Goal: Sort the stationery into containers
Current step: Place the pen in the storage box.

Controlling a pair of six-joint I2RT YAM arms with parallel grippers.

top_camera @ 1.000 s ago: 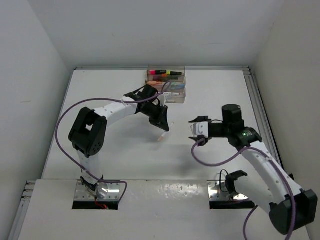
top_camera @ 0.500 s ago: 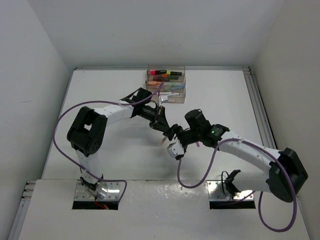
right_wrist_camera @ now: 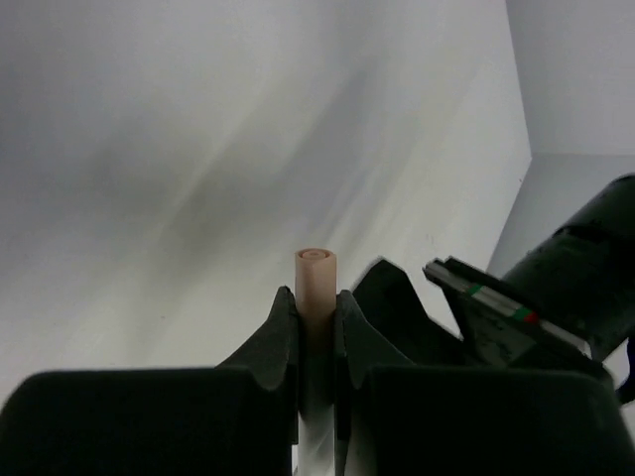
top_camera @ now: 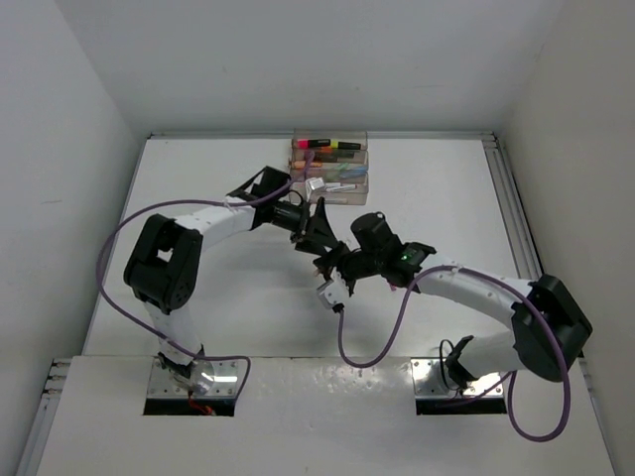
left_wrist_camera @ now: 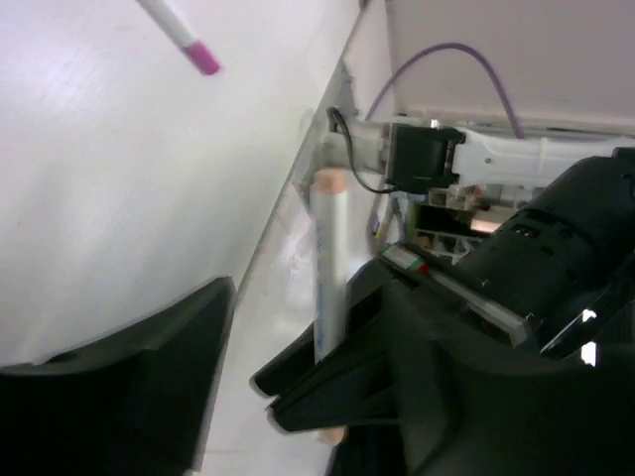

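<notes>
From above, the trays (top_camera: 330, 171) sit at the far edge of the table (top_camera: 198, 198), with bright markers (top_camera: 325, 145) lying in the rearmost one. My left gripper (top_camera: 318, 232) hangs just on the near side of the trays. My right gripper (top_camera: 328, 265) comes up to it from a little nearer again, the two almost touching. What sits between them is too small to make out from up here.

From my left wrist, a white pen (left_wrist_camera: 329, 258) with a peach end stands upright, pinched low down by my right gripper's black fingers (left_wrist_camera: 332, 382). My left jaws stand apart, and one finger (left_wrist_camera: 129, 397) is clear of the pen. A pink-tipped pen (left_wrist_camera: 179, 32) lies flat on the table; how it lies from the trays I cannot tell here.

From my right wrist, my jaws are clamped tight on the peach-ended pen, whose tip pokes up between the fingers. My left gripper shows as a dark bulk just to one side.
</notes>
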